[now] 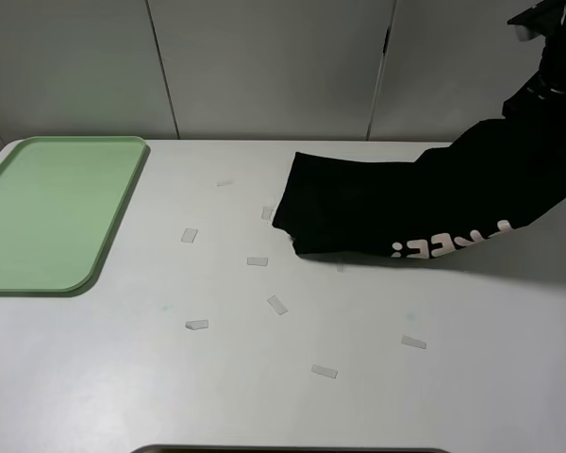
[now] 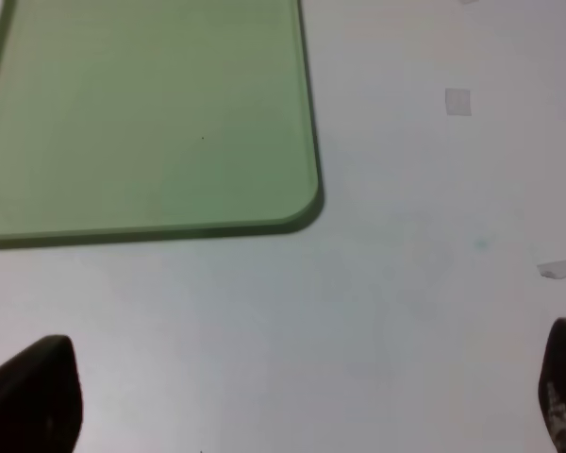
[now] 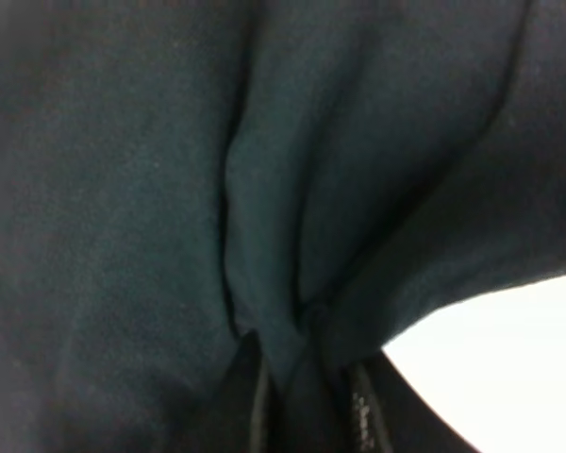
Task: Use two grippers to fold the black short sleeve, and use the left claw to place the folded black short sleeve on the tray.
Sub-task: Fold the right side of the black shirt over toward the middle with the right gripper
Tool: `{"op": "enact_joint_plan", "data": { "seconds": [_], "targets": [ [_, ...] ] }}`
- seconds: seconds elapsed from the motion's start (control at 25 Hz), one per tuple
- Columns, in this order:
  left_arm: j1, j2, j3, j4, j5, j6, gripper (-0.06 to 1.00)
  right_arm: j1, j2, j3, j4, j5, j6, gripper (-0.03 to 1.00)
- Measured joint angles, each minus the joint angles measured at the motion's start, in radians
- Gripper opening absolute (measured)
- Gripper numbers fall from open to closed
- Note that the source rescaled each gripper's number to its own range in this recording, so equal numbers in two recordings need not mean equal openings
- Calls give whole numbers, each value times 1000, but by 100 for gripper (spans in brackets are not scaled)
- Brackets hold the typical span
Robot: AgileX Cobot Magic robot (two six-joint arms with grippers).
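The black short sleeve (image 1: 406, 198) with white lettering hangs from the upper right. Its lower end rests on the white table right of centre. My right gripper (image 1: 538, 24) holds it up at the top right corner. In the right wrist view the fabric (image 3: 264, 189) fills the frame and is pinched between the fingers of my right gripper (image 3: 307, 396). The green tray (image 1: 52, 212) lies flat at the far left and has nothing on it. It also shows in the left wrist view (image 2: 151, 113). My left gripper (image 2: 292, 396) is open and empty, hovering over bare table near the tray's corner.
Several small strips of clear tape lie on the table, such as one (image 1: 189, 235) near the tray and one (image 1: 277, 304) in the middle. A grey panelled wall (image 1: 264, 66) runs along the back. A dark edge (image 1: 292, 449) shows at the front.
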Motion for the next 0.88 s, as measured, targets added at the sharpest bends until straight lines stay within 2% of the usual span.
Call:
{"op": "enact_joint_plan", "data": {
  "seconds": [0.36,0.72,0.88],
  "targets": [
    [0,0,0,0,0,0,96,0,116,-15,-31,-20,-16,15],
    [0,0,0,0,-1,0,96,6,205,-15,-55,-81,55,15],
    [0,0,0,0,-1,0,96,43,208,-15,-49,-93,75,15]
  ]
}}
